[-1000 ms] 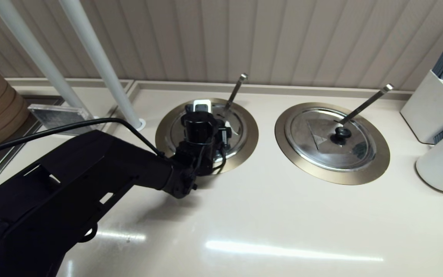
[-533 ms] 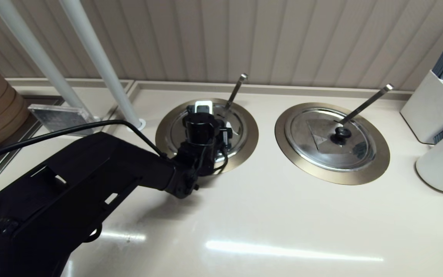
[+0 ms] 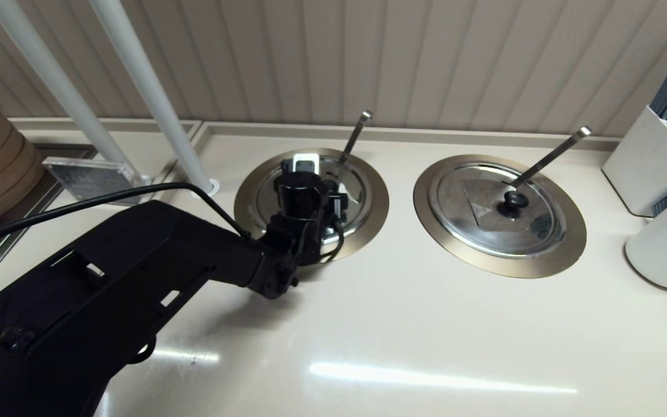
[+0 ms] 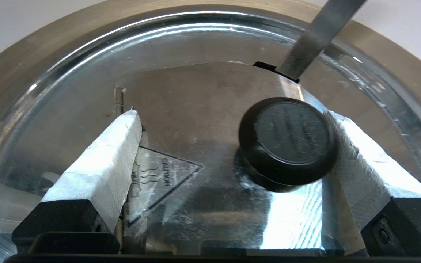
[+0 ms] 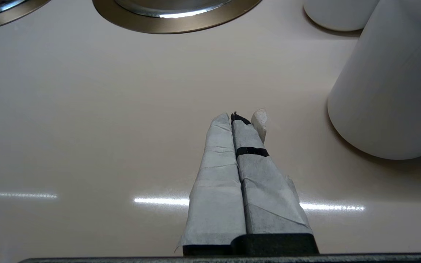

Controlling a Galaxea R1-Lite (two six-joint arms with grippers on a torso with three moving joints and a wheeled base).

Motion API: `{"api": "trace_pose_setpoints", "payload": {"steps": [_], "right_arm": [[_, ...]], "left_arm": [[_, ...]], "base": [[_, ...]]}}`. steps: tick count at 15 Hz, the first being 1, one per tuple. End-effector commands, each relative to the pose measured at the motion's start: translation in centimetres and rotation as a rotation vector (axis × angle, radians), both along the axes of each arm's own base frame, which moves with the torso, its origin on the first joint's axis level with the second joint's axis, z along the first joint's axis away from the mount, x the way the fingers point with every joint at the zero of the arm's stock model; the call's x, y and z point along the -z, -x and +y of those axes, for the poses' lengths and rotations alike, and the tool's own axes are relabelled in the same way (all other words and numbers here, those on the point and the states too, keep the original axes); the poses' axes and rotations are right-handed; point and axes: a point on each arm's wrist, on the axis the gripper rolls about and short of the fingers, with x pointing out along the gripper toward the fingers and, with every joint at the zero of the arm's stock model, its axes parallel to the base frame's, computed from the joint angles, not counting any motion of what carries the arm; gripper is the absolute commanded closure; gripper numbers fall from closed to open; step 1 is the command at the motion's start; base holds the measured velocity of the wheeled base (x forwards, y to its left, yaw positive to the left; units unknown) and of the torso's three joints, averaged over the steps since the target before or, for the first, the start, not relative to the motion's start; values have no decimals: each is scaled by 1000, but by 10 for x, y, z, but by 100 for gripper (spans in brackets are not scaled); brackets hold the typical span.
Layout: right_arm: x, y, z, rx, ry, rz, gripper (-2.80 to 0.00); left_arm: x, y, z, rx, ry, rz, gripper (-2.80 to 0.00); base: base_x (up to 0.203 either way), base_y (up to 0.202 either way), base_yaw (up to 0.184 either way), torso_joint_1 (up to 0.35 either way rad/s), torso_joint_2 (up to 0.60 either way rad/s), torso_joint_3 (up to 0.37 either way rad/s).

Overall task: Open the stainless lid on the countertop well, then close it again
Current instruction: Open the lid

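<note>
The left gripper (image 4: pixel 232 138) hangs over the stainless lid (image 4: pixel 196 95), its fingers (image 4: pixel 101 160) spread wide. The black knob (image 4: pixel 287 140) sits between them, touching the finger on one side and well apart from the other. The lid lies shut in the countertop well (image 3: pixel 249 200), under the gripper, with the ladle rod (image 4: pixel 316 36) rising from its slot just beyond the knob. The right gripper (image 5: pixel 236 124) is parked above the bare counter (image 5: pixel 86 128), its fingers pressed together on nothing, beside a white container (image 5: pixel 389 91).

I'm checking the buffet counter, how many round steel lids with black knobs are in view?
2. The stainless lid is on the robot's left beneath the left gripper; the twin lid sits on its right. None looks hidden.
</note>
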Motion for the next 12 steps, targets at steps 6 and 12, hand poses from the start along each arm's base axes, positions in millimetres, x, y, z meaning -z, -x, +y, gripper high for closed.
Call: {"api": "trace_pose_setpoints", "payload": {"steps": [6,12], "right_arm": [[1,0,0,0,0,4,0],[1,0,0,0,0,4,0]], "left_arm": [[-2,-4,6,-18,0,-6,-280],[-13,-4,11,-27,18,-28,-280]], "base": [[0,0,0,0,0,0],[0,0,0,0,0,0]]}}
